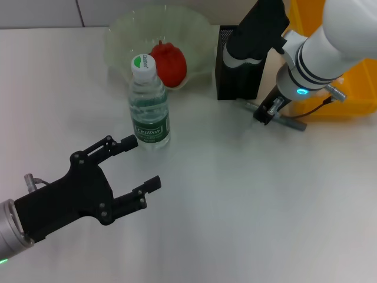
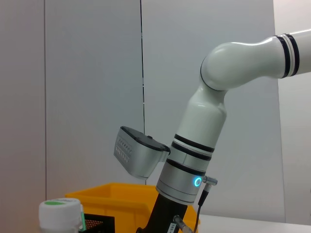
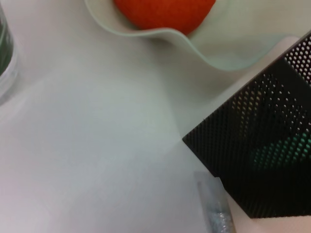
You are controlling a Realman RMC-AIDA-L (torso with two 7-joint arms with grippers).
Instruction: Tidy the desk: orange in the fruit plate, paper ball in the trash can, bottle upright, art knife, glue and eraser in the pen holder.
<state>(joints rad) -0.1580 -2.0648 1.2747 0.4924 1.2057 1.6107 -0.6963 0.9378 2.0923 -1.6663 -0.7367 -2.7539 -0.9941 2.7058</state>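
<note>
The bottle (image 1: 148, 106) stands upright near the middle of the table, with its green and white cap (image 2: 60, 211) also showing in the left wrist view. Behind it, the orange (image 1: 169, 63) (image 3: 165, 10) lies in the pale green fruit plate (image 1: 194, 29) (image 3: 194, 48). To the right of the plate stands the black mesh pen holder (image 1: 238, 76) (image 3: 262, 155). A grey stick-shaped item (image 1: 291, 122) (image 3: 215, 213), possibly the art knife, lies on the table beside the holder. My right gripper (image 1: 250, 38) is low beside the holder. My left gripper (image 1: 144, 162) is open, raised and in front of the bottle. The paper ball, glue and eraser are out of view.
A yellow bin (image 1: 353, 82) (image 2: 121, 194) stands at the right, behind my right arm (image 2: 194, 160). Bare white tabletop (image 1: 253, 200) stretches across the front and right.
</note>
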